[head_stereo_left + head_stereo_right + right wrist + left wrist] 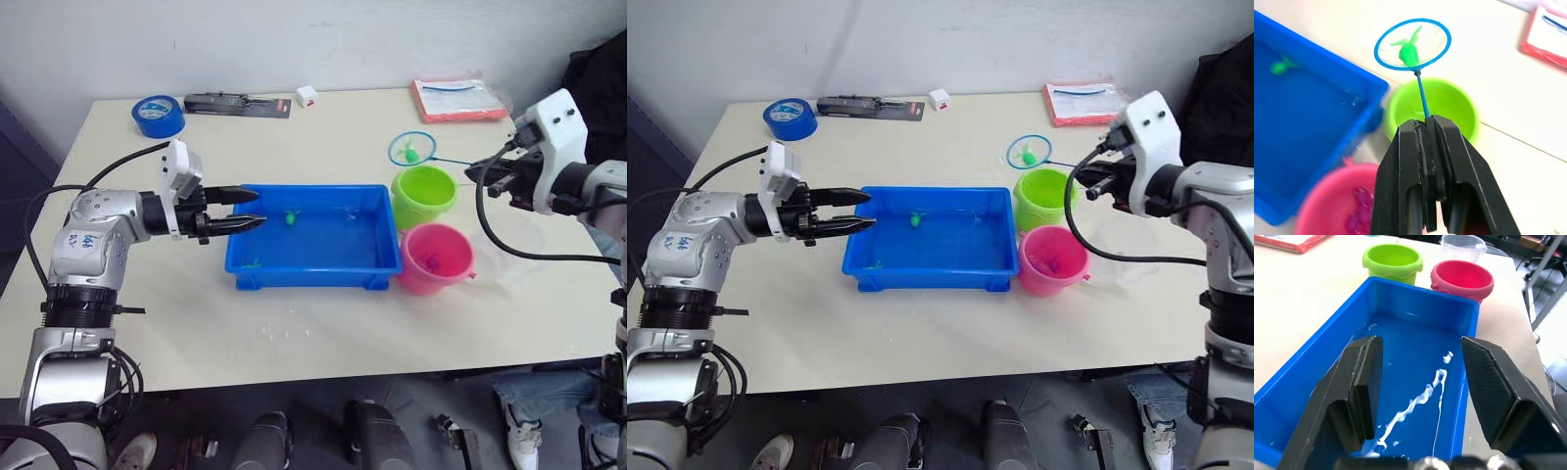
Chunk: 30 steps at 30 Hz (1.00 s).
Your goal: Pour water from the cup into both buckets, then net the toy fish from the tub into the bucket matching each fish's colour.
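Over table (294, 333), net (1413, 45) in right gripper (1425, 128)

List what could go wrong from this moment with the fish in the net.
1. The green fish lies loose in the net, whose hoop hangs past the green bucket, so a tilt could drop it on the table.
2. The right gripper pinches only the thin handle; it may twist.
3. The pink bucket stands beside the green one, so a wrong drop is possible.

open tool (1420, 382) over tub (1317, 362), buckets (1393, 262) beyond
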Tool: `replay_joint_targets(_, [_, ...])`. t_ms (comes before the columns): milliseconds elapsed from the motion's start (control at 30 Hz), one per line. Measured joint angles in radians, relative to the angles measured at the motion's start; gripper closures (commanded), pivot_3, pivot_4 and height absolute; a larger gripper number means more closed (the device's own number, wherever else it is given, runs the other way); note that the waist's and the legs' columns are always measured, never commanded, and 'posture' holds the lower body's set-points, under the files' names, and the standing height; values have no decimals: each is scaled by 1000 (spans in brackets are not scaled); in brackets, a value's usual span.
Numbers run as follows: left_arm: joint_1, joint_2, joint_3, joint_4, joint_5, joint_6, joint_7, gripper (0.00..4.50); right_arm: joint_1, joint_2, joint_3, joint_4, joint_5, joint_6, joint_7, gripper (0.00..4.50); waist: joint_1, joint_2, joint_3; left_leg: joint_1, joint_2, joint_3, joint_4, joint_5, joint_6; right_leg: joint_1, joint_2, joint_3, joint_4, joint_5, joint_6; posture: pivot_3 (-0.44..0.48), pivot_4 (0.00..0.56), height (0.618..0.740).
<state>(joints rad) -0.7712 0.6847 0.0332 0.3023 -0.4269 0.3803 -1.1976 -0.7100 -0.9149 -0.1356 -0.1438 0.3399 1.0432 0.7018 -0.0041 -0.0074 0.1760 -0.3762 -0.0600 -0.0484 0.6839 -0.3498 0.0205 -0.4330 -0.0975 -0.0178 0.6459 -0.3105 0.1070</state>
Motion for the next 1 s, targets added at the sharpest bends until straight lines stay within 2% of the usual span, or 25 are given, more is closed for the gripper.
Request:
replay_joint_targets(133, [-12,-4,-4,35,9,-23,-14,1714,101,-56,15,9,-79,-117,-19,3701,1,0,0,0,0,0,0,0,0,0,0,0,0,0,0,0,150,737])
replay_joint_targets(400, [-26,-9,-13,67,28,-43,-31,1714,236,-91,144,-28,-346,-527,-101,3701,1,0,0,0,0,2,0,0,0,-1,1,0,0,0,0,0,150,737])
replay_joint_targets(600, [-30,-9,-13,69,38,-46,-37,1714,343,-134,170,-67,-511,-714,-146,3701,6,0,0,0,-1,1,1,0,0,0,1,-1,0,0,0,0,150,737])
replay_joint_targets(1000, [-38,-11,-13,73,40,-47,-40,1714,362,-183,176,-39,-808,-918,-231,3701,1,0,0,0,0,3,1,0,0,0,1,-1,0,0,0,0,150,737])
